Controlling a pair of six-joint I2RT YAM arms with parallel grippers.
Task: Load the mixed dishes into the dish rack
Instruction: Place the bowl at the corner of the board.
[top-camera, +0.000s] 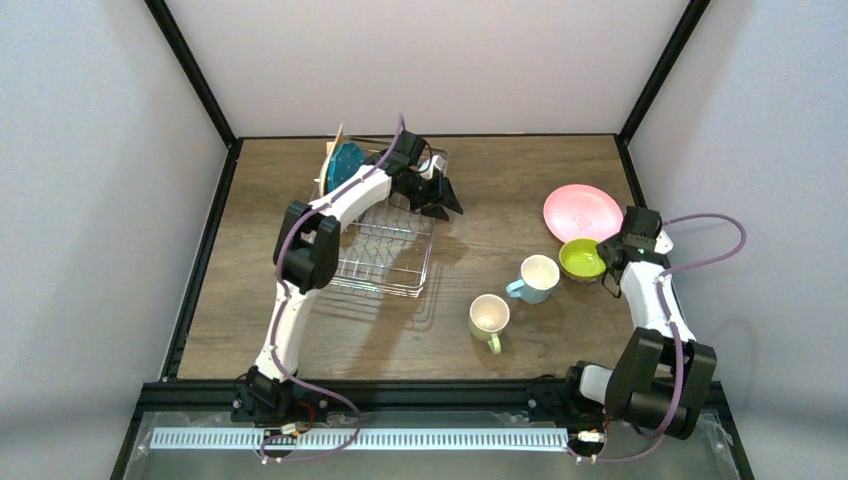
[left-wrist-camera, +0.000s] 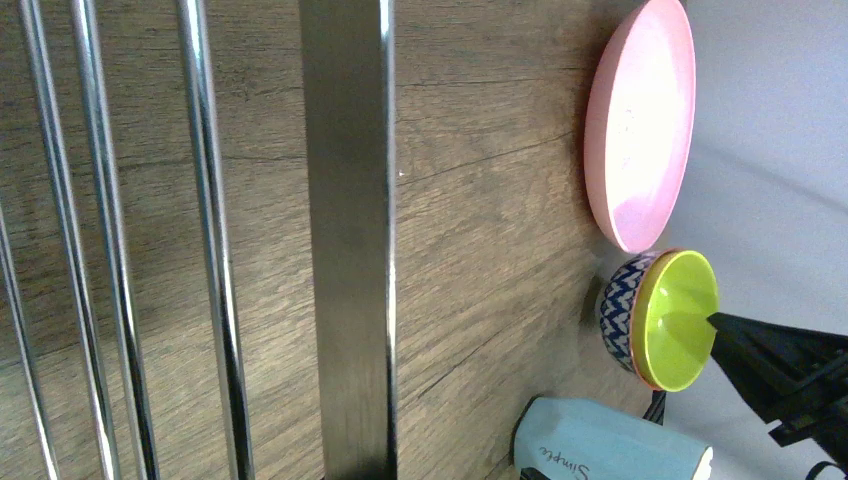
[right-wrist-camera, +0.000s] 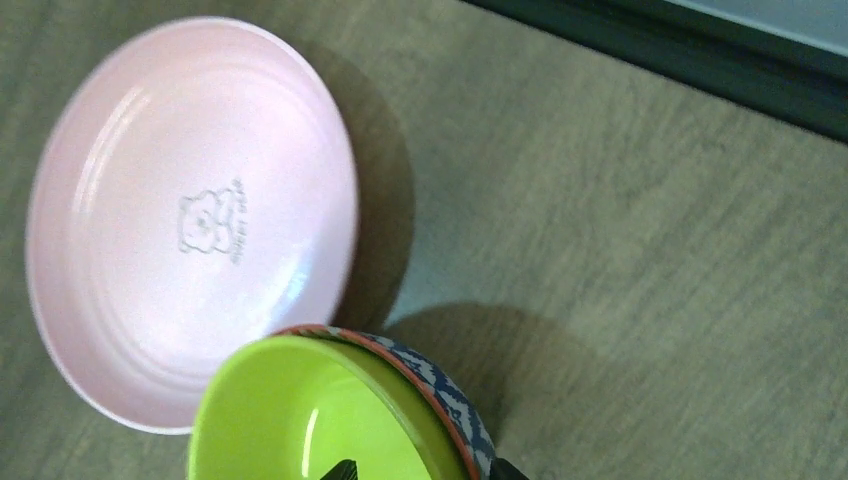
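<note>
On the left, the tan woven-look plate (top-camera: 336, 148) shows only as a thin edge behind the teal dotted plate (top-camera: 346, 166). Both stand on edge at the far end of the dish rack (top-camera: 392, 265), a see-through basket of thin bright wire on the wood-grain surface (top-camera: 500, 180). The left arm hides part of the rack. The left fingers (top-camera: 450, 198) hover spread apart at its far right corner, holding nothing.

Further right, the glossy pale yellow-green mug (top-camera: 489, 317) and the light-blue mug (top-camera: 537, 278) stand upright, near each other. The lime bowl is nested in a blue-and-white patterned bowl (top-camera: 582, 259) with a zigzag outside. They sit just beside the smooth pink round plate (top-camera: 582, 211), which lies flat.

The right fingers (left-wrist-camera: 765, 360) are cut off in their own wrist view. Only the tips show, apart, one inside the bowls' rims and one outside.
</note>
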